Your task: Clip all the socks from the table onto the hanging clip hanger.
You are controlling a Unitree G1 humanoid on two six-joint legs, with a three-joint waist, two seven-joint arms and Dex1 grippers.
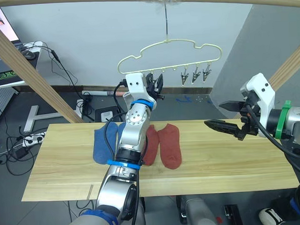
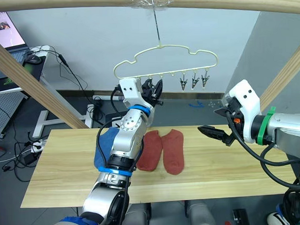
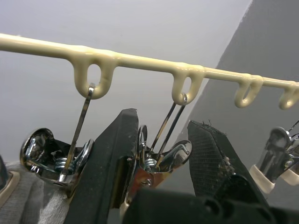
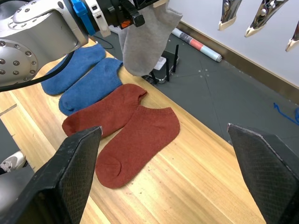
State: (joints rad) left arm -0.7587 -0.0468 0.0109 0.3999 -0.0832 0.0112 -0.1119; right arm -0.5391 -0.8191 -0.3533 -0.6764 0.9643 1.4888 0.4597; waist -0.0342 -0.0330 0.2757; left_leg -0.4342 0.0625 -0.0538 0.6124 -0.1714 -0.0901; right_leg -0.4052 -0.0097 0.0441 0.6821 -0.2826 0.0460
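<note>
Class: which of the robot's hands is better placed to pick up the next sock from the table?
The right hand: open, unoccupied, over the table near the rust-red socks. The left hand is raised at the clip hanger.

You see two blue socks (image 4: 79,74) on desk (image 1: 230,159), two rust-red socks (image 4: 131,135) beside them, one grey sock (image 4: 145,39) hanging at clip hanger (image 1: 170,50). Three bare clips (image 1: 194,75) hang at hanger's right end.

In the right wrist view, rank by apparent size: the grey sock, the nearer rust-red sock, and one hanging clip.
1. Nearer rust-red sock.
2. Grey sock, partly hidden by the left gripper and farther away, so true size is unsure.
3. Hanging clip, clearly smallest.
</note>
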